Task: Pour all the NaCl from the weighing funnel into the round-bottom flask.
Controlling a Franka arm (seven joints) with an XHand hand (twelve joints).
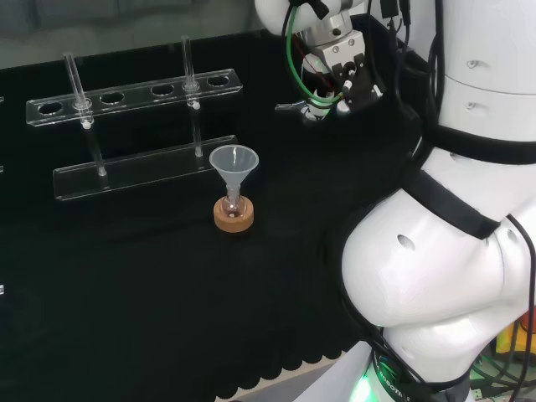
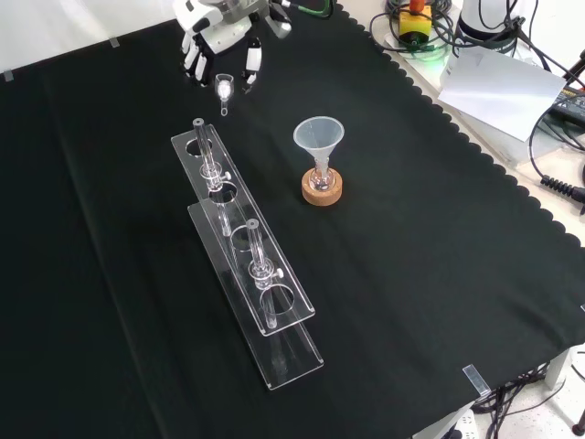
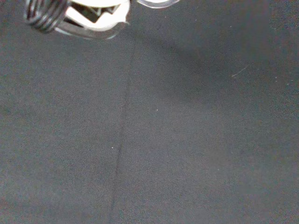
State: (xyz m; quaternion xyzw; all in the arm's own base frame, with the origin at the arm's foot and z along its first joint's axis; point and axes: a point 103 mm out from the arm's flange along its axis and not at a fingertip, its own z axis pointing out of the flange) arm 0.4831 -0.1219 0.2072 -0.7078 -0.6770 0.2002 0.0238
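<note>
The hand (image 2: pixel 219 41) hangs over the cloth's far end in the front view, fingers curled down round a small clear weighing funnel (image 2: pixel 224 89). In the head view the hand (image 1: pixel 339 71) is at the top, left of the white arm links, and the weighing funnel (image 1: pixel 291 106) juts out to its left. A small round-bottom flask (image 1: pixel 234 206) stands on a cork ring (image 2: pixel 323 192) mid-cloth, with a clear plastic funnel (image 2: pixel 319 137) in its neck. The hand is apart from it, farther back and to the left in the front view. What the weighing funnel holds is too small to tell.
A clear test-tube rack (image 2: pixel 245 251) with two tubes runs down the cloth left of the flask in the front view, its far end close to the hand. Paper and cables (image 2: pixel 498 78) lie beyond the cloth's scalloped right edge. The wrist view looks down on bare black cloth (image 3: pixel 154 130).
</note>
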